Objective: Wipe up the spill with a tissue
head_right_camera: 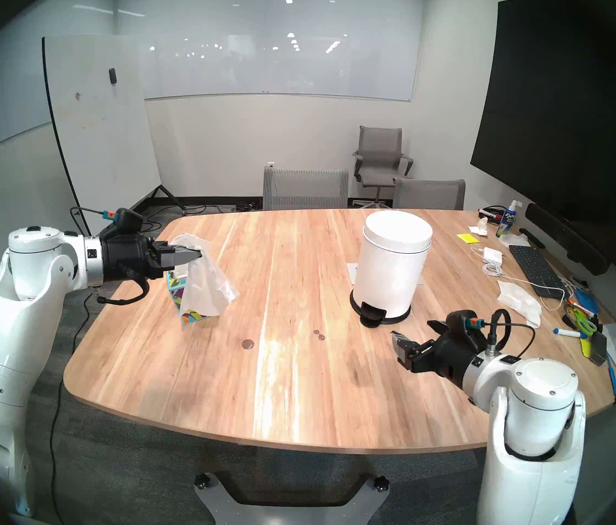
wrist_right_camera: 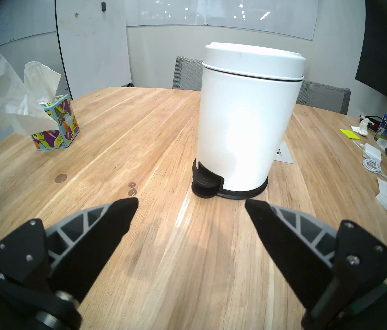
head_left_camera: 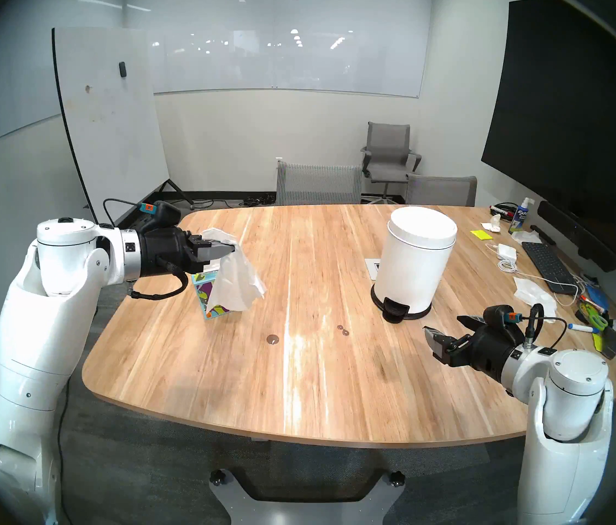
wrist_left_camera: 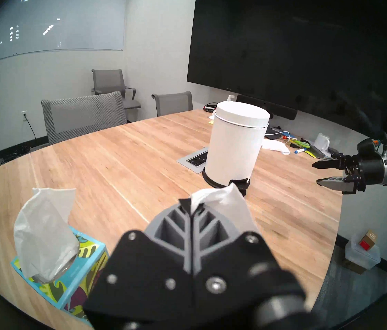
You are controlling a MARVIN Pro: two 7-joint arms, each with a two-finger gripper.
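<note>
Glossy white arms [head_left_camera: 33, 323], black hands, grey ribbed fingers [wrist_left_camera: 175, 227]

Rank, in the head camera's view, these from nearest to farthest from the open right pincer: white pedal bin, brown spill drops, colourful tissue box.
From the right pincer:
1. White pedal bin, just beyond it.
2. Brown spill drops, on the table toward the middle.
3. Colourful tissue box, far across on the left.

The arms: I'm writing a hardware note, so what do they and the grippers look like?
Both arms have glossy white rounded shells with silver wrist rings. Each gripper, left and right, has a black body, grey ribbed fingers with black pads, a black camera pod on top with a teal-and-orange plug, and a looping black cable.
</note>
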